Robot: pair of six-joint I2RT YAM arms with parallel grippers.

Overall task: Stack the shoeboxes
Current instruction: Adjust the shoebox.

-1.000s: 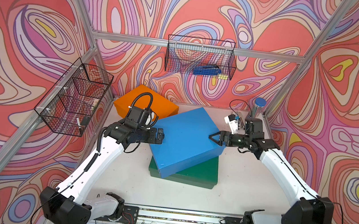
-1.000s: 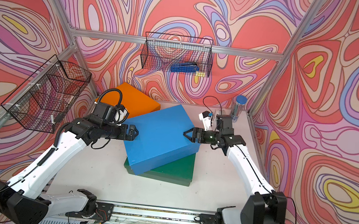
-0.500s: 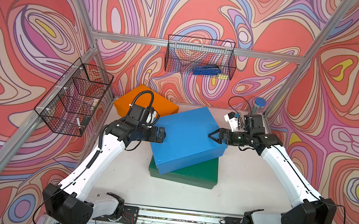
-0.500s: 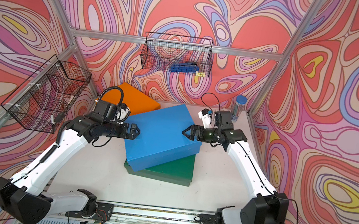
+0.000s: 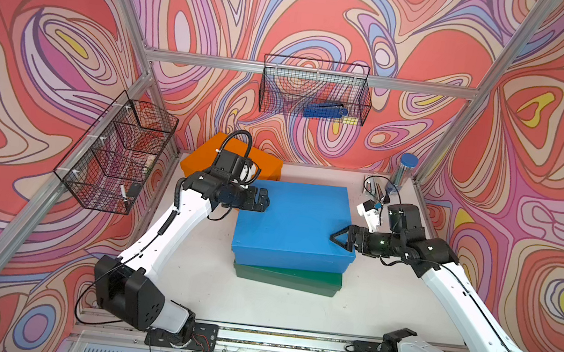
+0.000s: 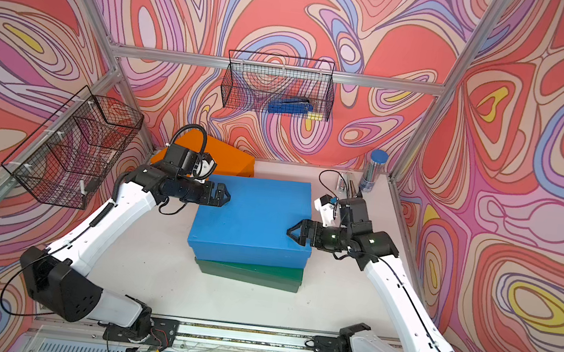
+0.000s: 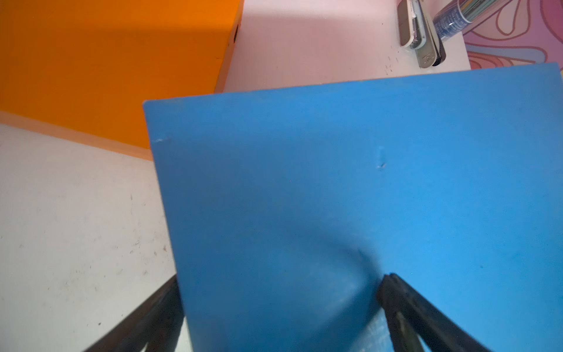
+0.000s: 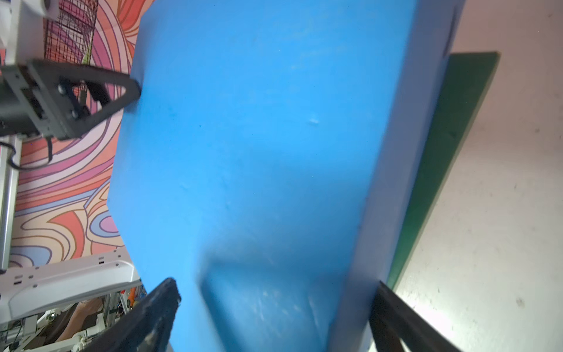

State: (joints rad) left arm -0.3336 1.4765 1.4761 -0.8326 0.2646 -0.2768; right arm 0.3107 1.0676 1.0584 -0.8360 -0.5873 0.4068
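- Three shoeboxes are on the table (image 5: 194, 283): two stacked in the middle, one waiting at the back left.
- Orange box (image 5: 198, 161): it lies flat on the table in the back-left corner, partly hidden behind the left arm. It is just beside the blue box's rear-left corner, and neither arm touches it. It reads as the last one to go on.
- Left gripper (image 5: 264, 200): the jaws are spread wide and hold nothing, set at the blue box's rear-left corner. The left wrist view shows one finger (image 7: 405, 307) over the lid and the other (image 7: 155, 317) hanging past the left edge.
- Blue box (image 5: 293, 222): it sits on the green box (image 5: 286, 279), lid on and nearly squared. The green front face shows at a slight slant in both top views, so a little twist remains to take out.
- Right gripper (image 5: 338, 238): the jaws are likewise wide apart and empty, straddling the blue box's front-right corner. The right wrist view is smeared, so I cannot tell whether its fingers press the cardboard or merely flank it.
- Step in hand, as I judge it: squaring blue on green.
  - Use small opposed nudges from the two diagonal corners.
  - Push on the side walls rather than down on the lid, which is cardboard and likely to dent.
  - Stop once the edges run parallel, since overshoot could slide blue off or drag green along.
  - Lift both arms clear before going for orange.
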